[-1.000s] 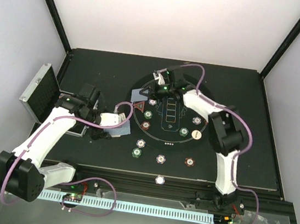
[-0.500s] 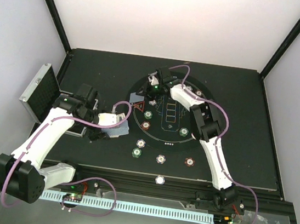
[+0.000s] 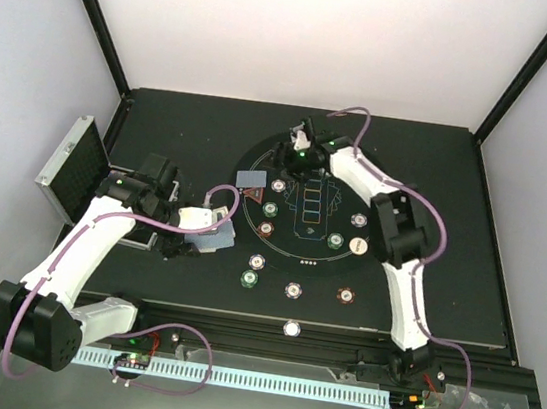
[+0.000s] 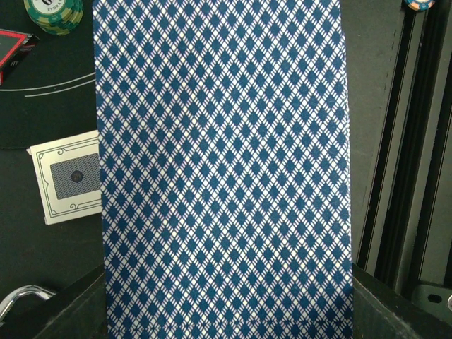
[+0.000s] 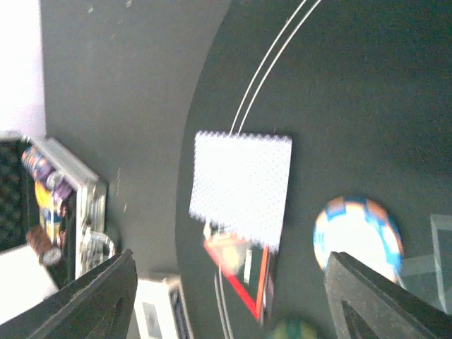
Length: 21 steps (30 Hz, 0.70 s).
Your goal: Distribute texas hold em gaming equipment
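At the far-left rim of the round mat, one dealt card lies face down, overlapping the red triangle marker, with a striped chip just beside it. The right end effector hovers above, fingers spread wide, nothing between them. The left end effector is clamped on the deck over the tabletop, near the mat's left edge.

Risks: the open fingers hang close over the card, so a low pull-back could drag it or knock the chip. The card sits partly on the marker, so it may tilt or slide. The deck could fan out if the grip loosens.
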Tool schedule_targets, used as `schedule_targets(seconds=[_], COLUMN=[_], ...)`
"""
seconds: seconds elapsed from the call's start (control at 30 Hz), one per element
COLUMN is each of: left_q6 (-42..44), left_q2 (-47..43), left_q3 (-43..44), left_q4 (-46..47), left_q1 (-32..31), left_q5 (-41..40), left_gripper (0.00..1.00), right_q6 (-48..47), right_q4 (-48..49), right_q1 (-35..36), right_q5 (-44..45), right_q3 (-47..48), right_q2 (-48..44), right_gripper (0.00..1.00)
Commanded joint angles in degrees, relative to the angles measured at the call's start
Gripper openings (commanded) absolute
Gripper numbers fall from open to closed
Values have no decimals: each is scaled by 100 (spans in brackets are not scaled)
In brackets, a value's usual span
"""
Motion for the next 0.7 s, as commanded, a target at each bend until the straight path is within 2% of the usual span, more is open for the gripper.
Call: schedule_targets(seconds=[0.0,0.17,0.37,0.5,0.67], left_q6=[85,49,60,100,123], left_q2=[-33,-8,13,13,49], left_q3=[151,197,206,233,237], left_q4=[-60,-44,-28,-41,-48], left_q1=[26,26,26,17,17], left_q5=[177,265,254,320,320], left_gripper=[2,2,2,1,2], right_q6=[55,887,2188,2361,2421], right_q4=[975,2683,4730,4906,4940], right_q1=[30,482,1196,1588,1930], right_q5=[-111,-832,-1101,-943,-930], right_q3=[-1580,-4031,-6179,-6557,-6419], right_q2=[-1688,-3378,-4743,-4971,-4675], right_gripper=[77,82,86,86,83])
